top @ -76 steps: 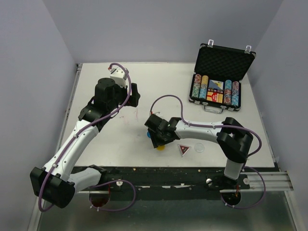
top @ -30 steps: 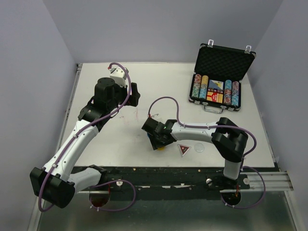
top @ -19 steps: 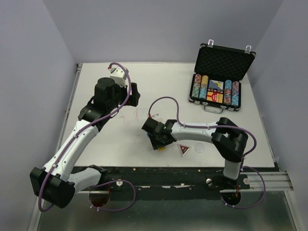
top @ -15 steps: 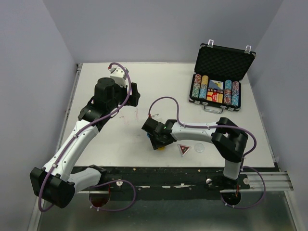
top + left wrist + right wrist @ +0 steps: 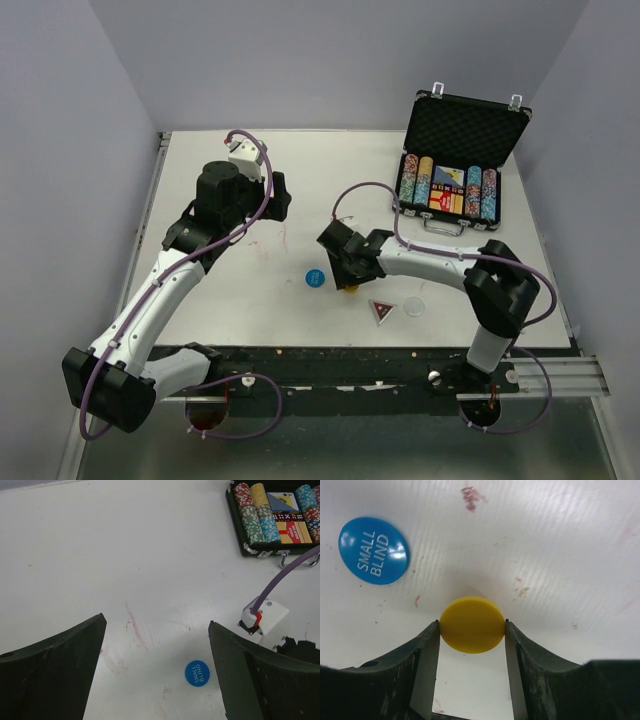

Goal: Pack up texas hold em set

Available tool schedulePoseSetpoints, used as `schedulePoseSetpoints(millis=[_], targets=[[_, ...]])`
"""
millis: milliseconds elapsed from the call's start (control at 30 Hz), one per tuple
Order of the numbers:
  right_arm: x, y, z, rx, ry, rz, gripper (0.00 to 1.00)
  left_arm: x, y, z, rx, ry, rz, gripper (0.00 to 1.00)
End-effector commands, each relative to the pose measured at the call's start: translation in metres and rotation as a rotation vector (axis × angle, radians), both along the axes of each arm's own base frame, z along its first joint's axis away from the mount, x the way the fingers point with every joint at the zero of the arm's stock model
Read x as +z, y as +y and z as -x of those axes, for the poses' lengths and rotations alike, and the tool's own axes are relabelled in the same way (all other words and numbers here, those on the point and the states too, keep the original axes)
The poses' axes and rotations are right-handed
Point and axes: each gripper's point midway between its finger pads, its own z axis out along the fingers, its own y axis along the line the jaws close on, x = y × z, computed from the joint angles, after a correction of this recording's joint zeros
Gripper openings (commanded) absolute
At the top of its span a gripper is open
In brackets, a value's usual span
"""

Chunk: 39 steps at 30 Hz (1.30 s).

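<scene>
The black briefcase (image 5: 455,125) stands open at the back right, with chip rows and card decks (image 5: 447,190) in it; it also shows in the left wrist view (image 5: 235,510). My right gripper (image 5: 349,282) is shut on a yellow round disc (image 5: 472,624) and holds it just above the table. A blue "SMALL BLIND" disc (image 5: 314,277) lies on the table to its left, also in the wrist views (image 5: 373,550) (image 5: 196,673). A red triangular disc (image 5: 382,311) and a clear round disc (image 5: 414,307) lie near the front edge. My left gripper (image 5: 280,195) is open and empty, high over the table's left middle.
The table's front edge (image 5: 350,350) is a black rail. Purple walls close in the left, back and right. The right arm's purple cable (image 5: 370,190) loops near the briefcase.
My right gripper has moved right and back with the yellow disc in it, uncovering the blue disc on the table. The left arm has not moved.
</scene>
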Motion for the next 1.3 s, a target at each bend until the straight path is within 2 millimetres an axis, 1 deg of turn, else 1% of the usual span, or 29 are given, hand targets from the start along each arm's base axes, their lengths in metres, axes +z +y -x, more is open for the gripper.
schedulePoseSetpoints(millis=[0,67,167,300,433,467,500,533,567,600,733,800,900,1133,1267], targets=[[0.018,-0.028,-0.026,-0.043,-0.050,-0.002,0.57,0.020,0.005,0.001,0.020,-0.044,0.015,0.99],[0.022,-0.045,-0.042,-0.078,-0.062,-0.012,0.57,0.019,0.005,0.001,0.023,-0.041,0.013,0.99],[0.030,-0.075,-0.071,-0.129,-0.084,-0.002,0.57,0.019,0.006,0.001,0.025,-0.044,0.011,0.99],[0.045,-0.112,-0.109,-0.186,-0.122,-0.003,0.57,0.019,0.006,0.001,0.023,-0.046,0.006,0.99],[0.064,-0.150,-0.153,-0.255,-0.169,-0.021,0.57,0.020,0.007,0.001,0.023,-0.048,0.006,0.99],[0.064,-0.160,-0.164,-0.275,-0.173,-0.023,0.57,0.021,0.007,0.001,0.022,-0.052,0.005,0.99],[0.069,-0.167,-0.175,-0.288,-0.185,-0.035,0.57,0.021,0.007,0.001,0.024,-0.052,0.005,0.99],[0.069,-0.176,-0.185,-0.309,-0.187,-0.036,0.57,0.021,0.007,0.001,0.023,-0.052,0.004,0.99],[0.075,-0.183,-0.198,-0.321,-0.205,-0.043,0.57,0.020,0.007,0.001,0.022,-0.051,0.003,0.99],[0.077,-0.193,-0.210,-0.342,-0.215,-0.043,0.57,0.020,0.011,-0.001,0.046,-0.054,-0.006,0.99],[0.081,-0.228,-0.251,-0.413,-0.267,-0.038,0.56,0.018,0.012,-0.002,0.050,-0.051,-0.013,0.99],[0.076,-0.242,-0.268,-0.440,-0.270,-0.030,0.56,0.019,0.012,-0.002,0.051,-0.053,-0.014,0.99],[0.072,-0.257,-0.291,-0.471,-0.289,-0.022,0.56,0.019,0.013,-0.002,0.053,-0.054,-0.014,0.99],[0.055,-0.285,-0.326,-0.529,-0.313,0.000,0.55,0.017,0.012,-0.003,0.050,-0.047,-0.020,0.99],[0.052,-0.289,-0.343,-0.536,-0.335,-0.012,0.56,0.018,0.012,-0.002,0.048,-0.049,-0.016,0.99]])
